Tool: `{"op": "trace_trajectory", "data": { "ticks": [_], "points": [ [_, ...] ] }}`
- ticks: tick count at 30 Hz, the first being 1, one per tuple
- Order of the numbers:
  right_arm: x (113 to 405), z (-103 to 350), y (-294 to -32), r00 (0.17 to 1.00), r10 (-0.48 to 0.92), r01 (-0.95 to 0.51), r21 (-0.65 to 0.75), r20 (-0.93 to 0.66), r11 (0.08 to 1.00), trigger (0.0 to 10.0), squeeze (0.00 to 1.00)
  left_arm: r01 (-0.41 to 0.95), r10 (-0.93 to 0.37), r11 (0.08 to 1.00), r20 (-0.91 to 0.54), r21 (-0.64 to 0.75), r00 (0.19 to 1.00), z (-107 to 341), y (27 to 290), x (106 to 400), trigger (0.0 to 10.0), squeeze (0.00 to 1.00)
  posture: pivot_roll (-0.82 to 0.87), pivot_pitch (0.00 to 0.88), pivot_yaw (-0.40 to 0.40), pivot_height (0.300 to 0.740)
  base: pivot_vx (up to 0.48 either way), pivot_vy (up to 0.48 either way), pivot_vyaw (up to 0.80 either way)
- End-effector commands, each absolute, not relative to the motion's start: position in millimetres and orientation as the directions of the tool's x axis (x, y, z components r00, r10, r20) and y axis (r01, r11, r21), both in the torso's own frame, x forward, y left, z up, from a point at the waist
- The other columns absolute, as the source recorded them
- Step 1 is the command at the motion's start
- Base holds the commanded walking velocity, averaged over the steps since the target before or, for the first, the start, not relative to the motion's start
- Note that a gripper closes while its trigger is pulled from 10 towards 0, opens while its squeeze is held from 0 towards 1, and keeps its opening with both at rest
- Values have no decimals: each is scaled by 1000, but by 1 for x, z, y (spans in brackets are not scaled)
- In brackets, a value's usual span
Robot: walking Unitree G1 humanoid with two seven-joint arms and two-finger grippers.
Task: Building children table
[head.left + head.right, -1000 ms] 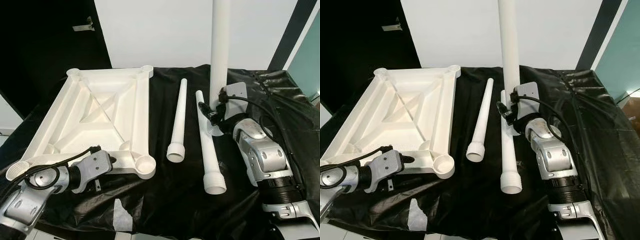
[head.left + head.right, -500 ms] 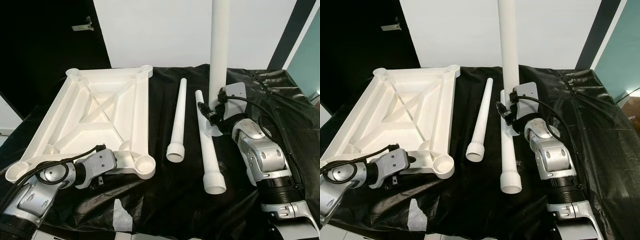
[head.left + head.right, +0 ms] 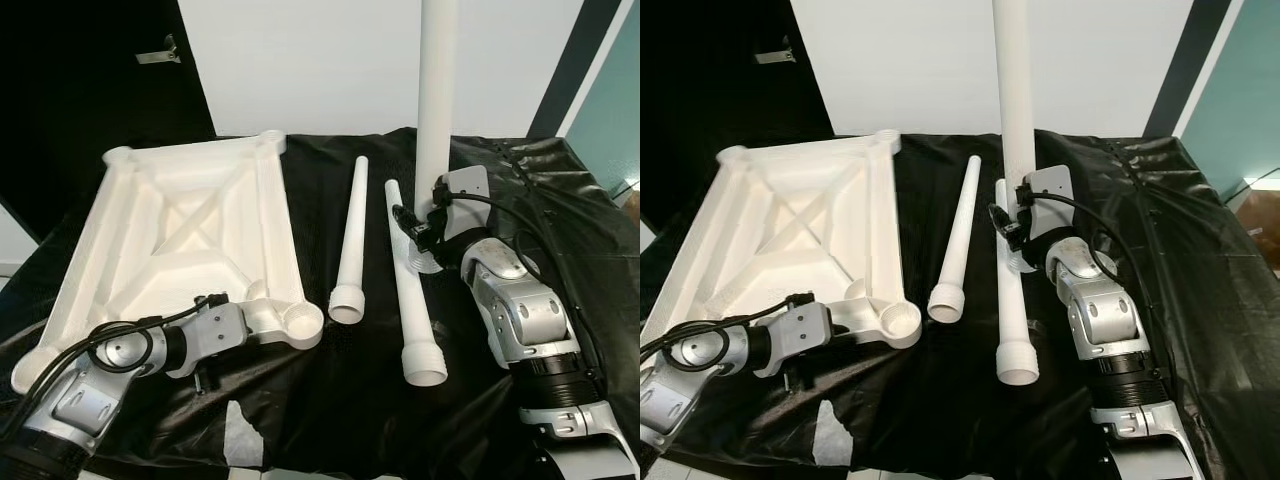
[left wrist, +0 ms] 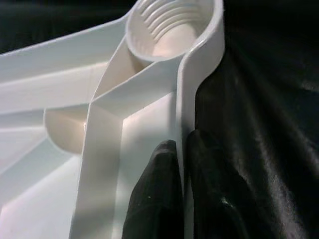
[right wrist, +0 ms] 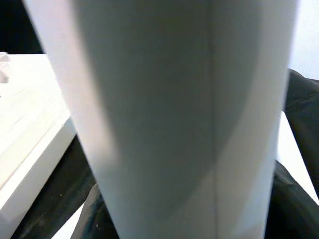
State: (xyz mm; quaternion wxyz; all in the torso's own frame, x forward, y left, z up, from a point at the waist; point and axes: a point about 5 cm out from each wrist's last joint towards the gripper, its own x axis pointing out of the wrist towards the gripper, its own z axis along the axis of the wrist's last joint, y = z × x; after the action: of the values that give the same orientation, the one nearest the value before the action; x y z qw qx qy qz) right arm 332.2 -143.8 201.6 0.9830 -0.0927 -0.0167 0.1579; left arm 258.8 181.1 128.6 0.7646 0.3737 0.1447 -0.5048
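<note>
Black cloth point(image 3: 330, 400), left pincer point(image 4: 182, 199) pinching tabletop point(image 3: 180, 230) rim, right pincer point(image 3: 425, 235) gripping upright leg point(image 3: 435, 90)

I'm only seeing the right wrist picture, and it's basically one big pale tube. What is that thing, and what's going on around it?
Observer: It is a white table leg, held upright by the right gripper above a black cloth.
Operator: Are there more legs?
Observer: Two more legs lie flat on the cloth, side by side, wide ends toward the robot.
Operator: And the tabletop?
Observer: A white tabletop lies underside up on the robot's left, with round sockets at its corners.
Operator: Is the other arm doing anything?
Observer: The left gripper pinches the tabletop's near rim, one of its fingers on each side, close to a threaded corner socket.
</note>
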Motion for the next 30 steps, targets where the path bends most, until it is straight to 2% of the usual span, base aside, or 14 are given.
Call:
{"op": "trace_trajectory", "data": {
  "ticks": [1,3,4,6,8,10,12,16,19,23,24,25,30],
  "points": [
    [334,206,-139,943,332,-324,-189,13,927,10000,0,867,-641,248,-598,432,481,125,183,260,0,0,-21,0,17,740,0,0,0],
    [334,207,-138,942,335,-327,-187,13,926,10000,0,874,-658,240,-591,423,467,124,178,258,275,0,-20,0,17,740,0,0,0],
    [333,206,-136,939,343,-335,-186,12,924,10000,0,879,-675,228,-583,418,453,123,170,255,3765,0,-21,0,19,740,0,0,0],
    [333,206,-136,939,343,-335,-186,12,924,10000,0,879,-675,228,-583,418,453,123,170,255,3765,0,-21,0,19,740,0,0,0],
    [333,205,-132,934,357,-349,-180,12,920,10000,0,878,-695,226,-562,421,448,120,153,252,8588,0,-19,0,22,740,0,0,0],
    [333,205,-132,934,357,-349,-180,12,920,10000,0,878,-695,226,-562,421,448,120,153,252,8588,0,-19,0,22,740,0,0,0],
    [333,205,-131,933,359,-351,-176,12,920,10000,0,878,-705,225,-552,423,446,118,144,249,9216,0,-17,0,22,740,0,0,0],
    [333,205,-130,933,359,-352,-171,14,920,10000,0,879,-708,223,-550,421,443,116,138,248,9059,0,-17,0,25,740,0,0,0],
    [333,205,-129,928,372,-364,-168,21,916,10000,0,872,-710,230,-538,431,454,117,133,250,10000,0,-13,0,24,740,0,0,0],
    [330,206,-123,908,418,-409,-155,34,899,10000,0,862,-684,263,-546,433,483,115,133,256,10000,0,-14,0,29,740,0,0,0],
    [328,206,-120,898,439,-431,-138,37,892,10000,0,854,-673,281,-545,437,500,116,133,258,10000,271,-13,0,29,740,0,0,0],
    [327,205,-117,887,460,-453,-115,35,884,10000,0,852,-674,297,-537,431,507,117,134,260,10000,1000,-10,0,29,740,0,0,0],
    [324,203,-112,872,489,-486,-71,29,871,10000,0,846,-676,314,-525,430,517,122,135,262,10000,1000,-9,0,31,740,0,0,0]
  ]
}}
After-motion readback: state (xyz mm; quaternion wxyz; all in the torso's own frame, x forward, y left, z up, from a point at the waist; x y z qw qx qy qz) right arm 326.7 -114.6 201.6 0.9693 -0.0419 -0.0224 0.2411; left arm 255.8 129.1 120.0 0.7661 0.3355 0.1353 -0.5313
